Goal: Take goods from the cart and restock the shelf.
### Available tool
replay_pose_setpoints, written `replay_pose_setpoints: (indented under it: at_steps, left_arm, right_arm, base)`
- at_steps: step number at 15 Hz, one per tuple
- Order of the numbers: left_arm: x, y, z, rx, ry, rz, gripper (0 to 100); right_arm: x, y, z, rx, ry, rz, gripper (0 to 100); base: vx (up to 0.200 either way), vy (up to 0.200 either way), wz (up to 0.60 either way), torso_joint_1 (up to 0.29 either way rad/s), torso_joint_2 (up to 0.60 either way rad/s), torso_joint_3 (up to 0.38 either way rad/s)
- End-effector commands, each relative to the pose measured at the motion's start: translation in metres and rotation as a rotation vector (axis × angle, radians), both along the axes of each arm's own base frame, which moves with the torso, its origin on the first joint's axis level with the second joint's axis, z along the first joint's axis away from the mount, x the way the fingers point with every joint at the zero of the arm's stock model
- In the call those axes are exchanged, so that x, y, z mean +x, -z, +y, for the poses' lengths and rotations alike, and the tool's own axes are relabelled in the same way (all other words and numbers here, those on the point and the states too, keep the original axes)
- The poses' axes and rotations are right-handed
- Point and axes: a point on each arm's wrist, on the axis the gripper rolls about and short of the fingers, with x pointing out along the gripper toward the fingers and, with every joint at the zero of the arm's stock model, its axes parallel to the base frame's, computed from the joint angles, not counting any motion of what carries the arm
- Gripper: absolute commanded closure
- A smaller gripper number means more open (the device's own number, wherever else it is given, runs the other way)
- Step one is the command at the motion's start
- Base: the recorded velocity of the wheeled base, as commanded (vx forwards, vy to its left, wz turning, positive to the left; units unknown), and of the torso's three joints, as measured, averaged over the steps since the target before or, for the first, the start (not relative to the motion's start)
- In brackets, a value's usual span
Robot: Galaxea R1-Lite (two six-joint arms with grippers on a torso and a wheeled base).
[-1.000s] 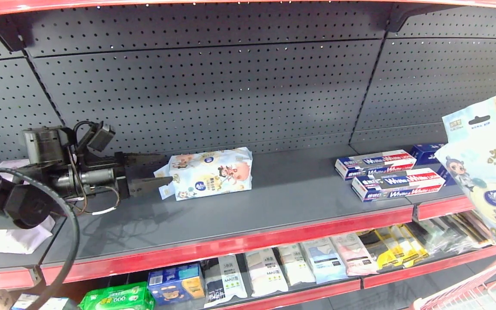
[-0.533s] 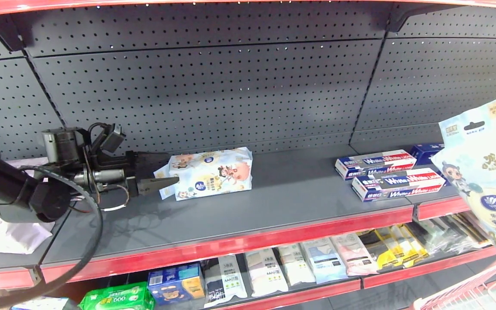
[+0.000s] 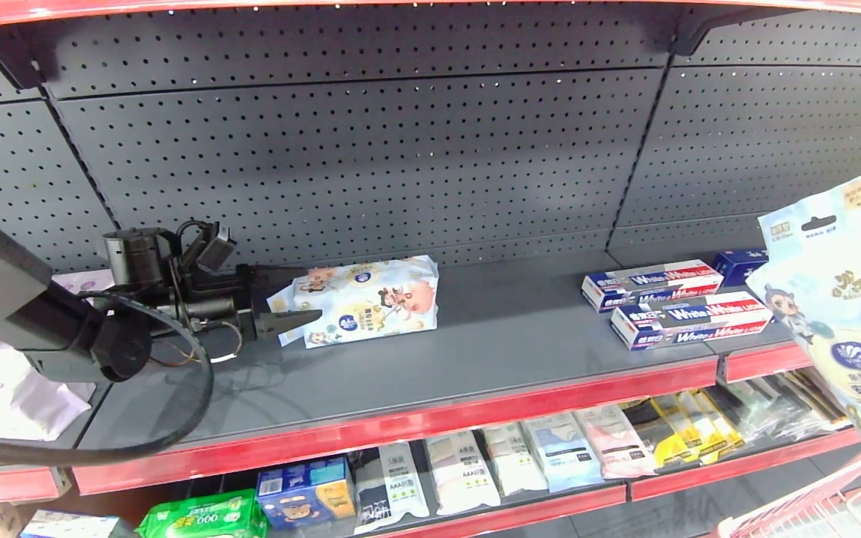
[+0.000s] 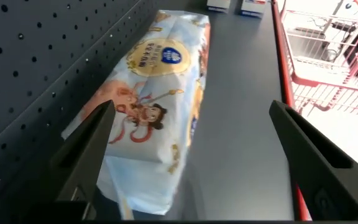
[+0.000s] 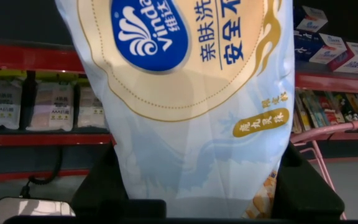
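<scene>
Bright, even light falls from above on the shelf, and the left arm throws soft, faint shadows on the grey board below it. The back panel is darker just under the upper shelf, and a few of its holes glint white. The goods on the lower level are brightly lit too. The bag at the right looks pale and glossy. In the left wrist view the floor beyond the cart is washed out white, and the pack has a mild sheen. The red edge along the top bows slightly.
</scene>
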Motion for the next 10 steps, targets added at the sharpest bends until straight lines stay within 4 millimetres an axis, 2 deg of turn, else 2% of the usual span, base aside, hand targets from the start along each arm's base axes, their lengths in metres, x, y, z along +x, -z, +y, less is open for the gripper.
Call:
replay_pose_setpoints:
  at_steps: [1,10]
  left_arm:
    - [0.006,0.004,0.001,0.0,-0.001,-0.002,0]
    - [0.016,0.02,0.0,-0.001,0.002,0.024,0]
  right_arm:
    - [0.0,0.001,0.0,0.0,-0.002,0.005,100]
    - [0.0,0.006,0.0,0.002,-0.002,0.022,100]
  base:
    - [0.0,0.0,0.0,0.0,0.0,0.0]
    - [0.0,0.0,0.0,0.0,0.0,0.0]
